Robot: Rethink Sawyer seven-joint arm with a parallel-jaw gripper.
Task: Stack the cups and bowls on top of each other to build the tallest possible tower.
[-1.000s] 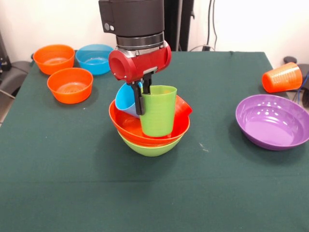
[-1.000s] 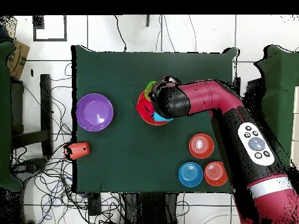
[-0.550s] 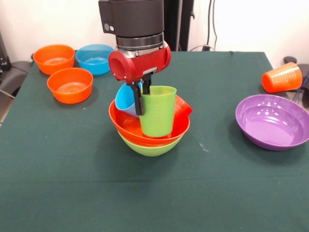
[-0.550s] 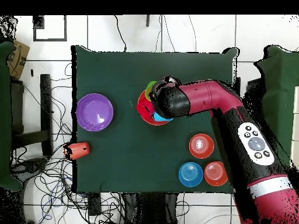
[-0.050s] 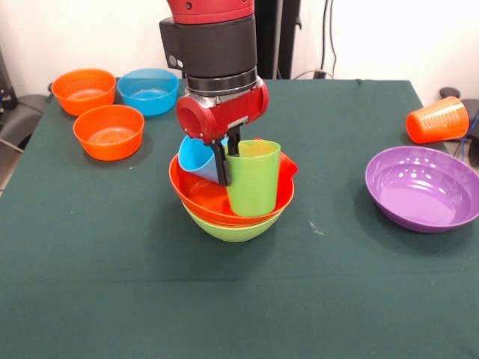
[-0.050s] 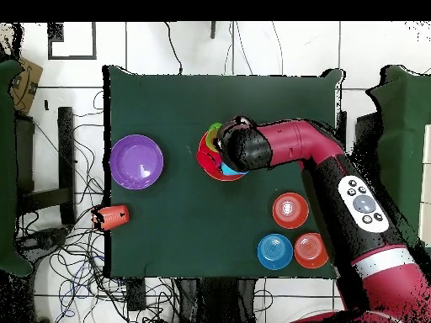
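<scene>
My gripper (image 5: 229, 155) is shut on the rim of the lime green cup (image 5: 253, 179), one finger inside it and one outside. The cup stands upright in the large orange-red bowl (image 5: 202, 196), which nests in the large lime green bowl (image 5: 233, 229); together they form the tower (image 6: 217, 157). A light blue cup (image 5: 194, 158) lies tilted in the orange-red bowl behind my fingers. A red cup (image 5: 287, 166) peeks out to the right of the green cup. In the overhead view my wrist (image 6: 240, 149) covers the gripper.
An orange cup (image 5: 438, 120) (image 6: 112, 217) lies on its side near the table's edge. The purple bowl (image 5: 423, 188) (image 6: 136, 162) sits beside it. Two small orange bowls (image 5: 84, 90) (image 5: 109, 132) and a small blue bowl (image 5: 148, 90) are grouped at a corner.
My gripper and the lime green cup have shifted slightly right and down in the front view, setting the cup deeper into the orange-red bowl. The light blue cup also moved slightly.
</scene>
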